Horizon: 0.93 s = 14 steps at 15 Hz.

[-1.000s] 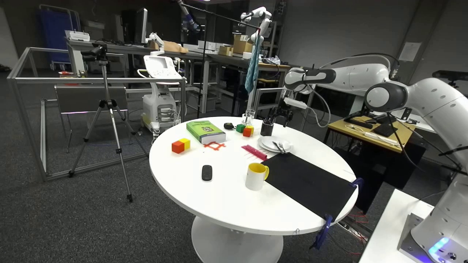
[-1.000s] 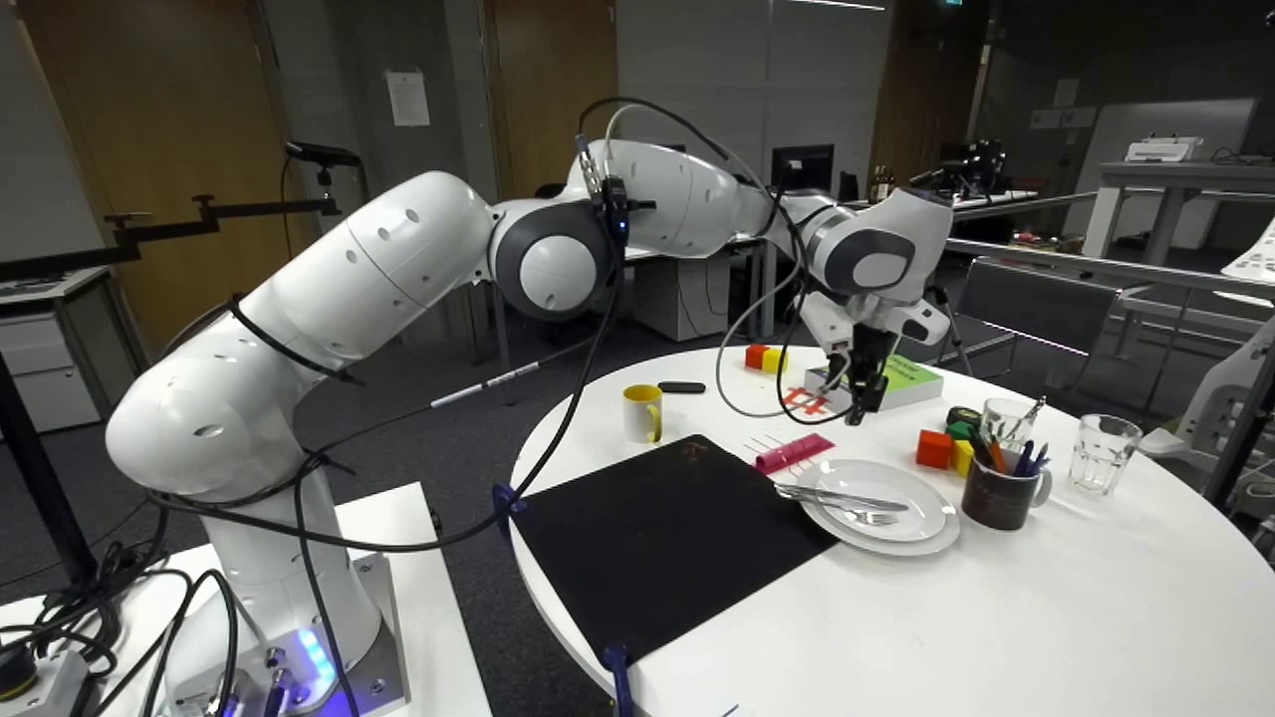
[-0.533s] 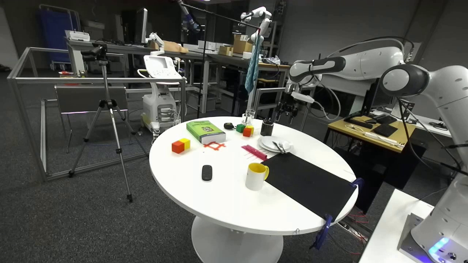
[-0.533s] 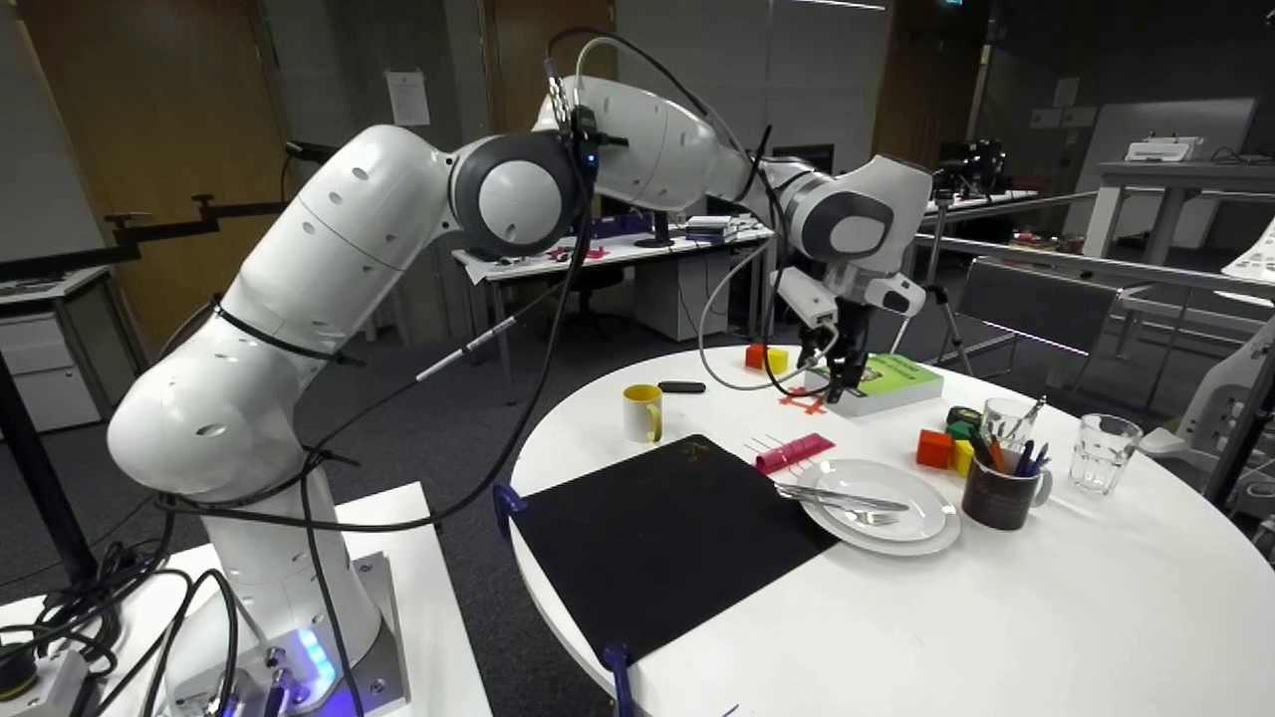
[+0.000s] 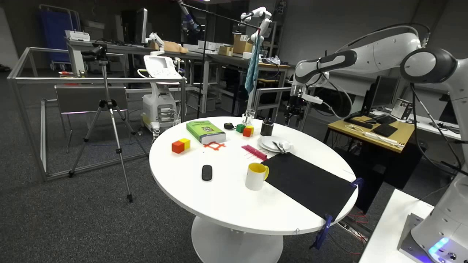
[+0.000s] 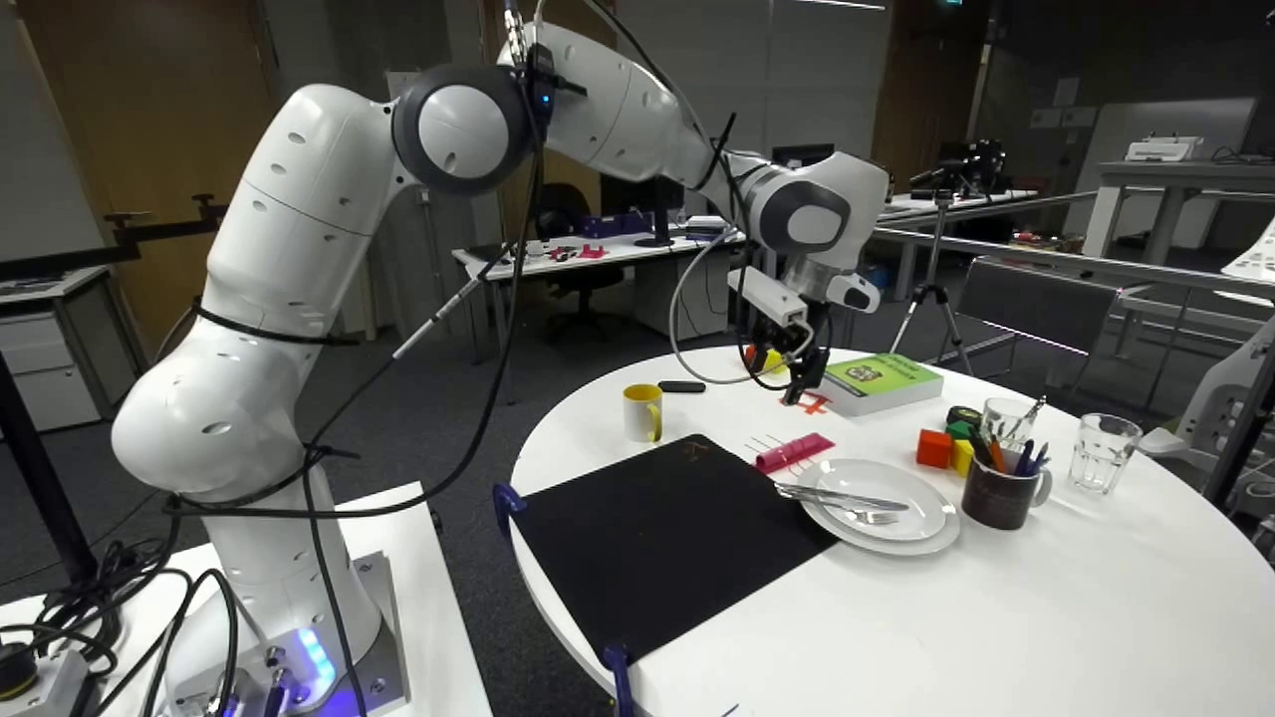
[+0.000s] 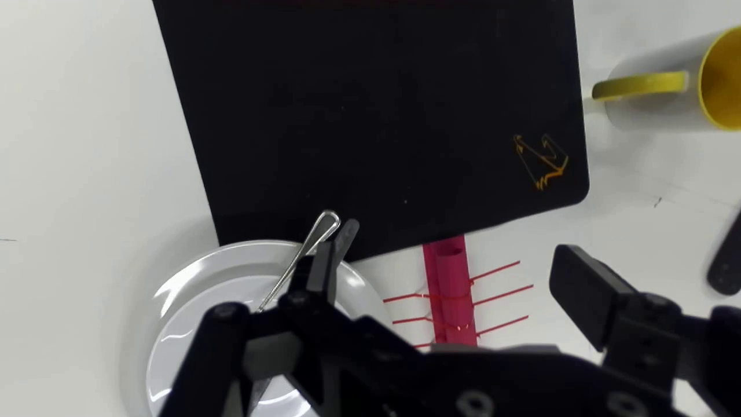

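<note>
Wrist view: the fingers [image 7: 584, 292] stand wide apart, gripping nothing; the pink strip [image 7: 454, 278] on the counter [image 7: 87, 145] shows through the gap. In an exterior view, the green book [image 6: 887, 382] lies at the strip's 2 o'clock, the plates [image 6: 892, 481] at 4. In an exterior view, the mug [image 5: 255, 179] stands at the strip's 6 o'clock.

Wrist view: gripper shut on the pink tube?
No: the gripper is open, with white table showing between the pink tube and both fingers.
</note>
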Available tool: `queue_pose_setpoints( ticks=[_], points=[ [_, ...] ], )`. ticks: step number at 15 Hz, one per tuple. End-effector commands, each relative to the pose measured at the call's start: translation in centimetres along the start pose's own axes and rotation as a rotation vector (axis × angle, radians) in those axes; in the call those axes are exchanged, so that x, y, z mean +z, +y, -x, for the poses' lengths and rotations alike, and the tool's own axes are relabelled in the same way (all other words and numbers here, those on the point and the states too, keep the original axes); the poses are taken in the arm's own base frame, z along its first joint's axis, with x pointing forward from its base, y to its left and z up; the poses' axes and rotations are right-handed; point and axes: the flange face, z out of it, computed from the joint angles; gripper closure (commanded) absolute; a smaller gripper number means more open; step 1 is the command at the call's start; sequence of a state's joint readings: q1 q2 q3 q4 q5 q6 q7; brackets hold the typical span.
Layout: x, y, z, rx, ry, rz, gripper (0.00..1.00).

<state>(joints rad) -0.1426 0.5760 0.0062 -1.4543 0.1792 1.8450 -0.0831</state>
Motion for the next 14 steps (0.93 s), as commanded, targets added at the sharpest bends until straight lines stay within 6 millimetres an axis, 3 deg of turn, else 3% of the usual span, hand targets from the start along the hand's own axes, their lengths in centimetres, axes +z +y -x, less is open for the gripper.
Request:
queue_pose_setpoints(
  ticks=[1, 9, 14],
  points=[
    [0.9, -1.4, 4.7, -0.119, -0.015, 0.051, 0.00],
    [6.7, -5.4, 12.2, -0.429, -0.005, 0.132, 0.00],
    [10.2, -6.1, 17.5, -0.612, 0.010, 0.098, 0.00]
  ],
)
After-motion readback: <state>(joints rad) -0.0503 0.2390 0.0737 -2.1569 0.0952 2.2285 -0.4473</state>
